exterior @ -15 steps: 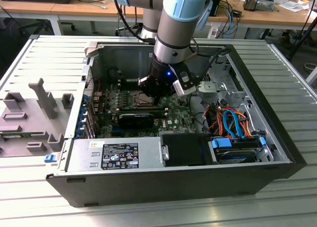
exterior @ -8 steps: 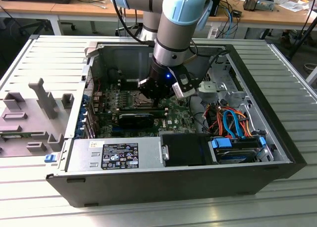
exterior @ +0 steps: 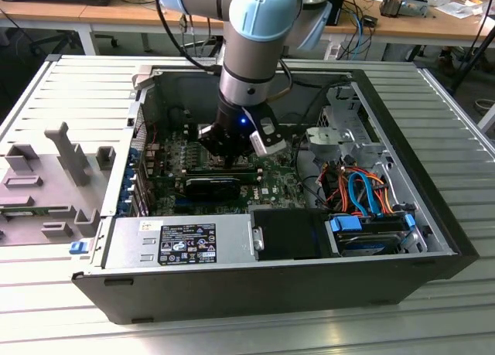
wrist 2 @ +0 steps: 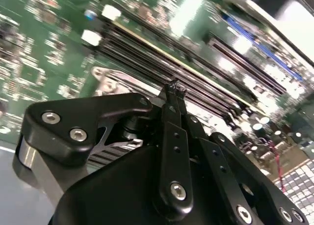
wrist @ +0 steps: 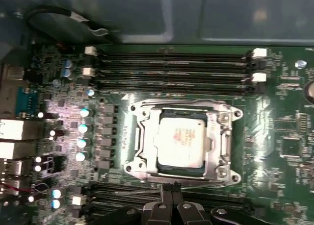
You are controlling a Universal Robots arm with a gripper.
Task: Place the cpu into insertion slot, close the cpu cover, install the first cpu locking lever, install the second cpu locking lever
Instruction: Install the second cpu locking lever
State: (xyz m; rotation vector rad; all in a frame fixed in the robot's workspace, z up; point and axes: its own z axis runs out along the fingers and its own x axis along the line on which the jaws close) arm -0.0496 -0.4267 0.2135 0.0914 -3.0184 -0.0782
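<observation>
The cpu [wrist: 180,142] lies flat in the insertion slot [wrist: 147,141], its dull silver top showing through the square cut-out of the cpu cover [wrist: 222,137], which is folded down around it and lies level with the socket frame. Rows of long black memory slots [wrist: 171,70] run along one side of the socket, and another set runs along the opposite side, just beside the tool. In the first wrist view the tool [wrist: 171,189] hangs just off the edge of the cover, its two black fingertips [wrist: 167,188] pressed together with no gap showing and nothing between them; whether the tips touch the thin lever wire beside them cannot be told. The second wrist view shows the same closed tool [wrist 2: 174,89] from behind its linkage, its tips pointing down at the memory slots [wrist 2: 147,58] on the green motherboard [wrist 2: 44,43]. In the exterior view the arm [exterior: 251,53] reaches straight down into the open computer case [exterior: 271,285], which lies on its side on the ribbed metal tabletop [exterior: 69,92], with grey fixtures [exterior: 46,177] on the exterior view's left.
</observation>
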